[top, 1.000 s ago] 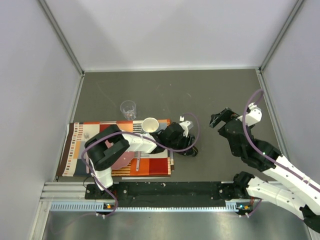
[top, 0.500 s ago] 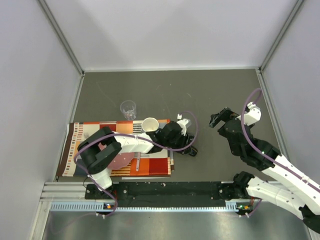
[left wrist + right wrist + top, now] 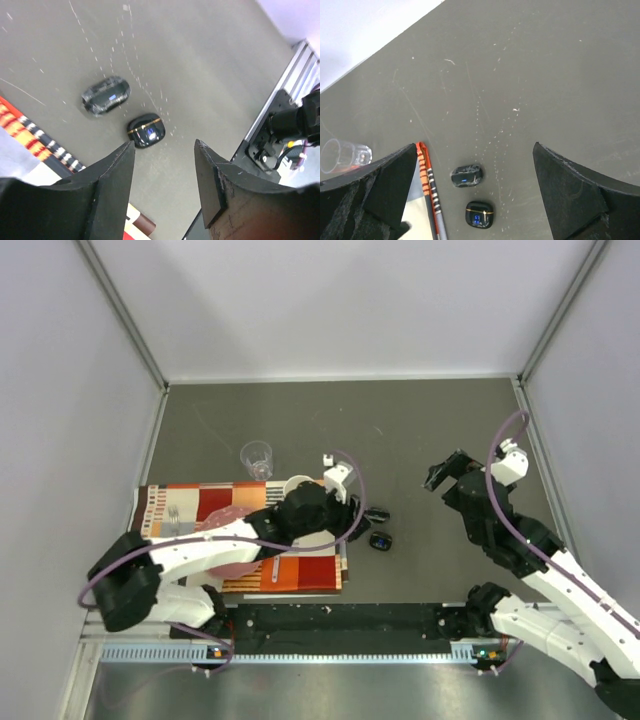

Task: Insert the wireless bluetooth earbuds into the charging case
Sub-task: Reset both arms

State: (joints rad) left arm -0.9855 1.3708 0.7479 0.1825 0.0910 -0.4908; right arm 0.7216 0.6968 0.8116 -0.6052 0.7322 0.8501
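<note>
Two black oval charging cases lie shut on the grey table, just right of the placemat. One is glossy (image 3: pixel 377 515), the other (image 3: pixel 381 539) has a gold line and a blue light. Both show in the left wrist view, glossy (image 3: pixel 106 95) and gold-lined (image 3: pixel 145 130), and in the right wrist view, glossy (image 3: pixel 467 175) and gold-lined (image 3: pixel 479 214). The earbuds are out of view. My left gripper (image 3: pixel 350 522) (image 3: pixel 164 150) is open and empty, just left of the cases. My right gripper (image 3: pixel 440 475) (image 3: pixel 474 145) is wide open and empty, well to their right and above the table.
A striped orange placemat (image 3: pixel 200 505) lies at the left with a white mug (image 3: pixel 297 488) at its far right corner. A clear glass (image 3: pixel 257 457) stands behind it. The metal rail (image 3: pixel 320 625) runs along the near edge.
My left arm has swung back to the left and its gripper has drawn off the cases, so both now lie uncovered. My right arm has barely moved.
</note>
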